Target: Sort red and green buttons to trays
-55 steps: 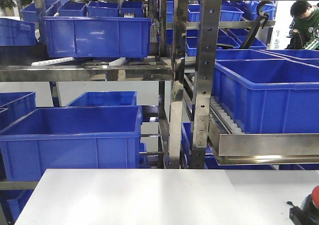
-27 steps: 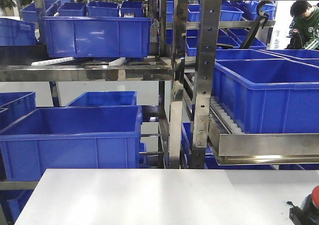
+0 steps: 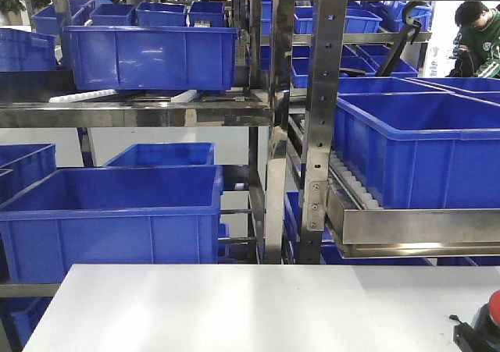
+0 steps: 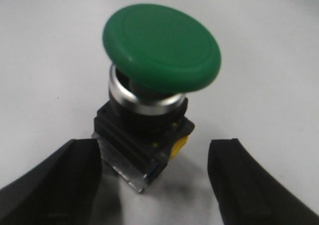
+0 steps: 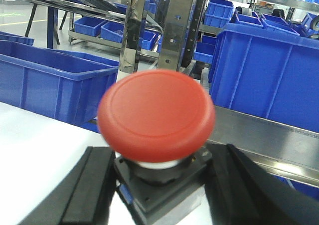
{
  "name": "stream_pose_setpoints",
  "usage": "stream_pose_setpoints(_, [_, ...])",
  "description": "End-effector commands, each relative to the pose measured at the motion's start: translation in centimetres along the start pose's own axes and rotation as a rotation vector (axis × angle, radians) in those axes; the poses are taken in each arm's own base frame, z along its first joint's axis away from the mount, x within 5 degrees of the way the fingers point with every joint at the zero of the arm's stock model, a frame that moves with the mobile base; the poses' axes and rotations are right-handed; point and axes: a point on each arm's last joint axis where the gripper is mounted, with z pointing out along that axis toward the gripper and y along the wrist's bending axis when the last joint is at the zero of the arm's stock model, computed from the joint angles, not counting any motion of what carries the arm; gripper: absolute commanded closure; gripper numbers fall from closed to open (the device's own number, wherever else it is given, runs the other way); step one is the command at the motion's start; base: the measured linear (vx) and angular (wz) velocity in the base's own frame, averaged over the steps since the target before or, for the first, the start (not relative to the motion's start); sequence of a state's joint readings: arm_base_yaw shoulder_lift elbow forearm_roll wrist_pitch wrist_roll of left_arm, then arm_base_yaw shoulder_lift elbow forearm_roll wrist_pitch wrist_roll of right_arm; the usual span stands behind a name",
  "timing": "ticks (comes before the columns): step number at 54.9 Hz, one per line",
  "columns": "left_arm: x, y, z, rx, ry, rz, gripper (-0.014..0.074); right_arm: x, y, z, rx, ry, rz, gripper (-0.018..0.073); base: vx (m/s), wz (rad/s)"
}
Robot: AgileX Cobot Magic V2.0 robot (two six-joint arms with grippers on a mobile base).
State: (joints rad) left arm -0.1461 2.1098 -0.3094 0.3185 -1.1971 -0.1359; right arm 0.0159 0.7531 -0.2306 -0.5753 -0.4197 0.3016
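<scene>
Two switches. On the left, the green-capped black plastic push-button switch point(image 4: 149, 110) sits on the white tabletop point(image 4: 40, 35) between the wide-spread fingers of the left gripper point(image 4: 154, 152). On the right, the right gripper point(image 5: 162, 160) pinches the red-capped black plastic push-button switch point(image 5: 157, 115) by its body.

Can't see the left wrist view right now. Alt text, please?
A green-capped push button with a black body sits tilted on a white table, between the two black fingers of the open left gripper. The finger at picture-left is right at the body's edge; the other stands clear.
</scene>
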Motion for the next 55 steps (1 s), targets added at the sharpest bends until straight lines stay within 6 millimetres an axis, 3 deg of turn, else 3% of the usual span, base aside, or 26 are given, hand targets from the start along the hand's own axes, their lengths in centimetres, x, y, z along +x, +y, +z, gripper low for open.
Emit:
stream_pose_setpoints(1, [-1.5, -0.1, 0.0, 0.008, -0.156, 0.015, 0.0019, -1.8, -0.2, 0.0, -0.005, -0.114, 0.004, 0.0568, 0.0, 0.0])
stream_pose_setpoints(10, [-1.1, 0.1, 0.4, 0.005, -0.16, 0.016, 0.006, -1.8, -0.2, 0.0, -0.005, -0.114, 0.005, 0.0568, 0.0, 0.0])
stream_pose_setpoints(17, [-1.1, 0.2, 0.4, -0.01, -0.162, 0.011, 0.016, -1.8, -0.2, 0.0, -0.005, -0.114, 0.004, 0.0568, 0.0, 0.0])
stream_pose_setpoints(33, [-1.1, 0.4, 0.3, -0.026, -0.163, 0.004, 0.0605, -1.8, -0.2, 0.0, -0.005, -0.114, 0.011, 0.0568, 0.0, 0.0])
stream_pose_setpoints(45, [-1.5, -0.3, 0.2, 0.045, -0.172, 0.029, 0.0598, -1.8, -0.2, 0.0, -0.005, -0.114, 0.011, 0.0568, 0.0, 0.0])
stream_pose_setpoints(55, [-3.4, -0.8, -0.4, 0.077, -0.243, 0.063, 0.0597, -1.8, -0.2, 0.0, -0.005, -0.114, 0.011, 0.0568, 0.0, 0.0])
